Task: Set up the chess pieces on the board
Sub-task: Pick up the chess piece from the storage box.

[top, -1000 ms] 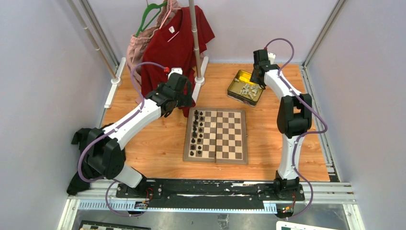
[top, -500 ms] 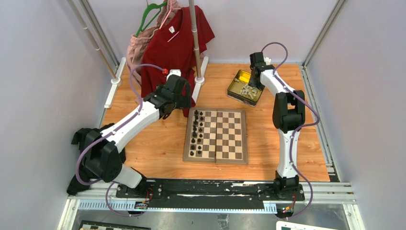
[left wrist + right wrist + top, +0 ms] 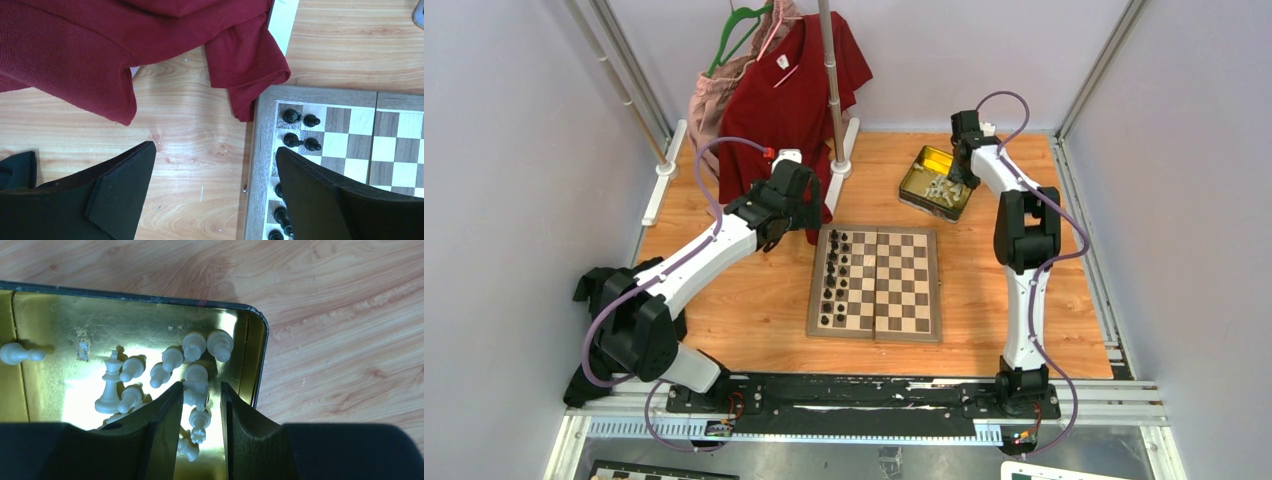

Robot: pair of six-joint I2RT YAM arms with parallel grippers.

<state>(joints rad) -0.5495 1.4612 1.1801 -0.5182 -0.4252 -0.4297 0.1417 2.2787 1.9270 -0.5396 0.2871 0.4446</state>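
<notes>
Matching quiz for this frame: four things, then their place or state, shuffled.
1. small black chess figures
2. tiny cream chess pieces
3. dark red shirt
4. left gripper

A. on the square wooden chessboard's left columns
B. open, at that board's far-left corner
C. inside the shiny gold rectangular tin
D. hanging at the far left

Pairs: 1-A, 2-C, 3-D, 4-B

The board (image 3: pixel 875 283) lies mid-tabletop (image 3: pixel 754 300). Behind its right corner sits the tin (image 3: pixel 252 365), the chess pieces (image 3: pixel 172 358) inside it, under my right end effector (image 3: pixel 200 387). My left end effector (image 3: pixel 214 150) hangs at the board's far-left corner, the shirt (image 3: pixel 75 50) just behind.
</notes>
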